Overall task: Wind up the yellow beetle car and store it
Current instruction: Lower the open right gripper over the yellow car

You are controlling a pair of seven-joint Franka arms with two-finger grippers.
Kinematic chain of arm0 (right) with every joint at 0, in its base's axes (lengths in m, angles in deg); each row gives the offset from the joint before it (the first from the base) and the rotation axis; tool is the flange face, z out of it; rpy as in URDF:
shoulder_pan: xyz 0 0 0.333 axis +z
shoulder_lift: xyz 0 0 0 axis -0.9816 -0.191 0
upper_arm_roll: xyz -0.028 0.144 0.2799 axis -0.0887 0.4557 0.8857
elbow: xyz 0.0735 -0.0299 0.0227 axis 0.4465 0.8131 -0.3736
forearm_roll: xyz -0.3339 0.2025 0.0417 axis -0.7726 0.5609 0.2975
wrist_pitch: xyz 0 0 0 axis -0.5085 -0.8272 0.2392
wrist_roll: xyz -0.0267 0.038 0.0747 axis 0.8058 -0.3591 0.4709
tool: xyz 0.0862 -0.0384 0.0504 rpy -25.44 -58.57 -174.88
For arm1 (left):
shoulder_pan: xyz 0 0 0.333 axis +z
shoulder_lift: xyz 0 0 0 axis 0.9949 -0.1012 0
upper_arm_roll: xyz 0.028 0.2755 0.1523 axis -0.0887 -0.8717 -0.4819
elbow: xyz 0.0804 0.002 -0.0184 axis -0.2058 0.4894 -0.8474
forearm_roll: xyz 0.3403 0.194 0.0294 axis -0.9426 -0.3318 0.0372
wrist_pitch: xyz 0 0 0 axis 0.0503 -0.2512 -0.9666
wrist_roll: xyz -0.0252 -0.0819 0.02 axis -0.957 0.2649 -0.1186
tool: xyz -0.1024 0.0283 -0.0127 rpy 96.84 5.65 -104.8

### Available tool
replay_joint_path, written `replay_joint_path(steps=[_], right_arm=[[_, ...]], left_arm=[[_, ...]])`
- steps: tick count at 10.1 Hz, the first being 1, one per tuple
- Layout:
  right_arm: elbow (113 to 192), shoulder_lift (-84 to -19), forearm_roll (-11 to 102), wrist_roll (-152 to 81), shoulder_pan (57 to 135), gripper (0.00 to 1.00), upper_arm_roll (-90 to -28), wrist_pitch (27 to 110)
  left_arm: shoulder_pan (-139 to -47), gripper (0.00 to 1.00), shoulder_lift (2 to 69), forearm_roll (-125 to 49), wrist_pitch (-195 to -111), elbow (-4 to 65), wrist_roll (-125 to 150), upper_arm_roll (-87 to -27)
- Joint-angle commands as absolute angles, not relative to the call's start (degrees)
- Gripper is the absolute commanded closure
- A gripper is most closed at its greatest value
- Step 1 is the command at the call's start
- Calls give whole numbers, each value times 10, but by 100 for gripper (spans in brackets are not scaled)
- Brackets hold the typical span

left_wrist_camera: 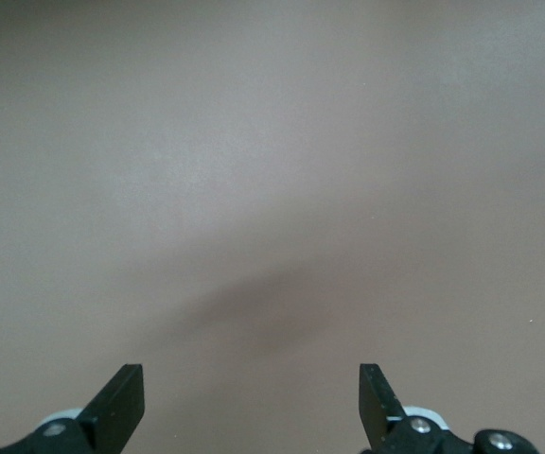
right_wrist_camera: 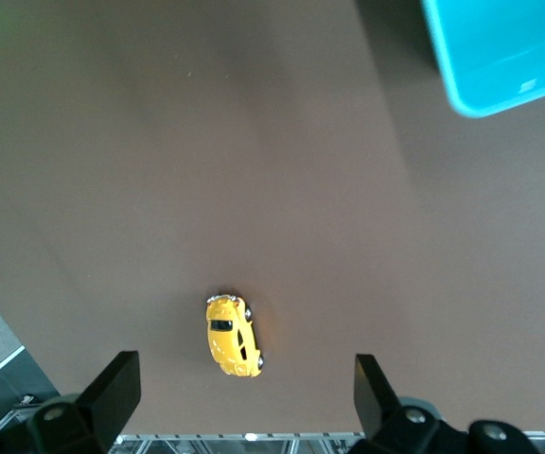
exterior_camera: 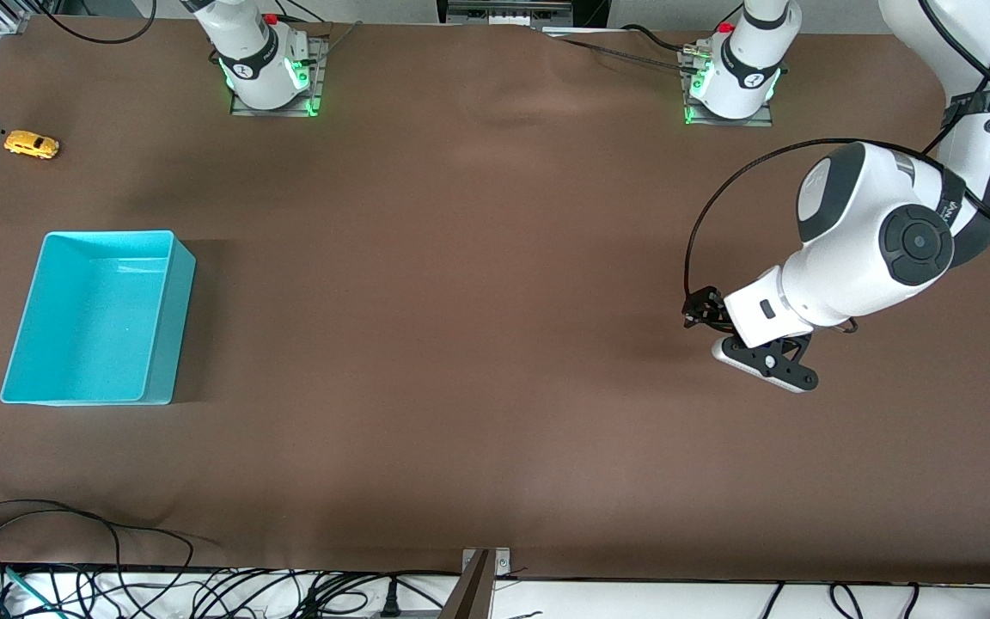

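Front view: yellow beetle car (exterior_camera: 31, 144) w/ teal bin (exterior_camera: 100, 316) nearer camera.

My right pincer (right_wrist_camera: 244, 402) hangs spread over open brown table (right_wrist_camera: 282, 170); only the car (right_wrist_camera: 232, 335) lies below, the bin (right_wrist_camera: 500, 57) well aside.

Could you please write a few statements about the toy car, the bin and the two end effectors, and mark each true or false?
1. The yellow beetle car sits inside the teal bin. False: it stands on the table, farther from the front camera than the bin.
2. The left end effector is open over bare table. True.
3. The right end effector holds the car. False: it is open above it.
4. The bin is upright. True.
5. The car lies at the left arm's end. False: the right arm's.
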State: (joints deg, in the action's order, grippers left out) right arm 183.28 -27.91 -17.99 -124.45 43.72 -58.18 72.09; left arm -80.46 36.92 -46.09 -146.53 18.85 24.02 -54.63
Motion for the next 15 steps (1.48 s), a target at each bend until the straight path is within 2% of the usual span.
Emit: replay_joint_path(steps=[1,5,7,9,15], right_arm=[[1854,-265,-210,-1269,421,0,-587,744],[1879,-282,-221,-1328,414,0,-636,840],[1891,-287,-224,-1338,404,0,-640,863],[1896,-313,-224,-1361,391,0,-649,906],[1903,-376,-225,-1382,377,0,-672,992]], left_arm=[[-806,0,373,-471,-1461,182,230,-545],[-812,0,377,-473,-1452,183,233,-542],[-807,0,377,-473,-1447,181,237,-544],[-806,0,374,-498,-1447,161,237,-555],[-768,0,368,-518,-1445,163,234,-558]])
